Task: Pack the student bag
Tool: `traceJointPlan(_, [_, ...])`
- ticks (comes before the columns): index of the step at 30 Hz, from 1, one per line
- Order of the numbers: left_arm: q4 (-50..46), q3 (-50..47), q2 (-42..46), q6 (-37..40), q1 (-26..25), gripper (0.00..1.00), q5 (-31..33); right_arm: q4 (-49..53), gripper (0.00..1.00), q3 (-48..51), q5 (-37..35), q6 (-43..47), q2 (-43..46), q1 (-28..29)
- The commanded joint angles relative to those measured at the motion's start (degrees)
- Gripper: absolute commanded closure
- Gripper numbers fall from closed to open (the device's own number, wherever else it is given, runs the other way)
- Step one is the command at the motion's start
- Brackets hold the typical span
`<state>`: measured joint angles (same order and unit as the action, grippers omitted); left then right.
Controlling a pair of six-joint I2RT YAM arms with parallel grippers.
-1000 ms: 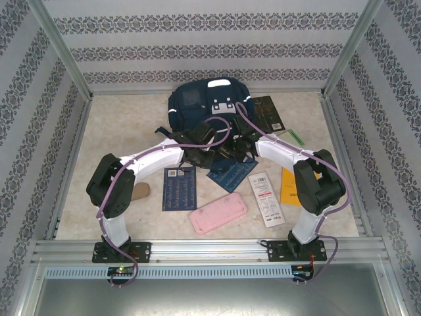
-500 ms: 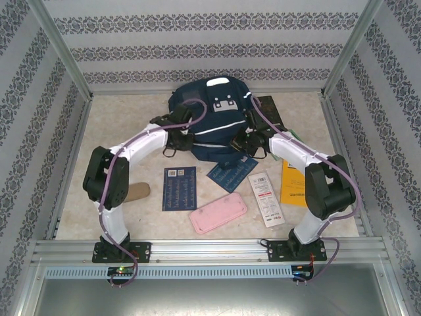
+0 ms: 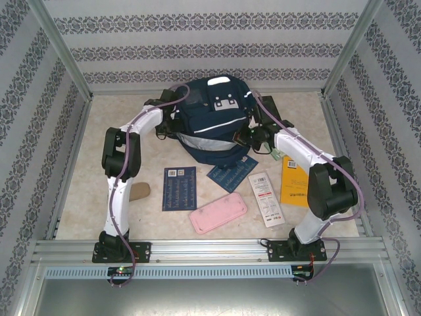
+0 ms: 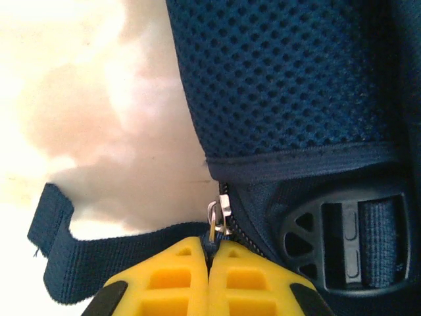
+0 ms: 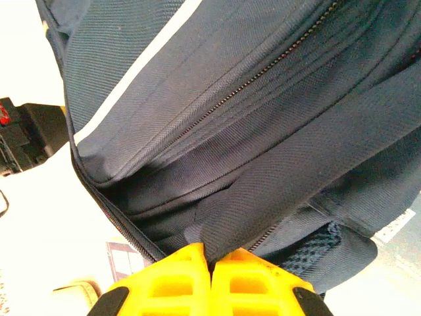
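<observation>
Nearest me on the table a pink case lies flat, with a dark blue booklet at its ten o'clock and a white leaflet at its two o'clock. Beyond them, at the table's twelve o'clock end, sits the bag. My left pincer is at the bag's nine o'clock side, its yellow fingers pressed together on the bag's edge just under the metal zip pull. My right pincer is at the bag's four o'clock side, fully closed, pinching a fold of the bag's dark fabric below a wide strap.
</observation>
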<state>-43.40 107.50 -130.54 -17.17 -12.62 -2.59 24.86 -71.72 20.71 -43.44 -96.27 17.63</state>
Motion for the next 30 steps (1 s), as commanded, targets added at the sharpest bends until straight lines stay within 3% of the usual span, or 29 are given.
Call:
traceJointPlan(1, [1.32,-6.78,7.3,-3.39,3.34,1.0,8.85,1.33,1.0,-4.88,-4.12,2.03,-1.24,-1.5])
traceJointPlan(6, [2.12,-19.93,20.07,-5.42,3.31,1.0,12.71,1.42,1.0,-12.67,-5.03,4.05,-6.9,-0.95])
traceJointPlan(13, [2.06,-32.59,32.63,-11.96,2.89,1.0,11.12,2.68,1.0,-30.28,-4.24,6.96,-20.61,-0.18])
traceJointPlan(20, [5.85,-37.64,36.16,-18.72,-5.54,1.0,8.81,3.18,1.0,-45.36,-1.85,6.71,-32.21,-0.18])
traceJointPlan(23, [4.37,-36.07,35.1,-19.67,-8.69,1.0,10.8,2.85,0.81,-45.75,-0.75,6.09,-32.73,-0.08])
traceJointPlan(25, [3.53,-35.61,35.16,-19.9,-8.89,0.87,10.69,2.22,0.68,-43.58,-0.41,6.0,-31.03,-0.03])
traceJointPlan(28, [2.07,-34.68,36.26,-19.06,-8.96,0.59,10.48,1.0,0.62,-38.38,-0.31,6.16,-26.77,-0.21])
traceJointPlan(30, [1.5,-33.47,37.16,-17.66,-9.0,0.5,9.24,0.72,0.51,-34.08,-1.29,6.44,-22.93,-0.39])
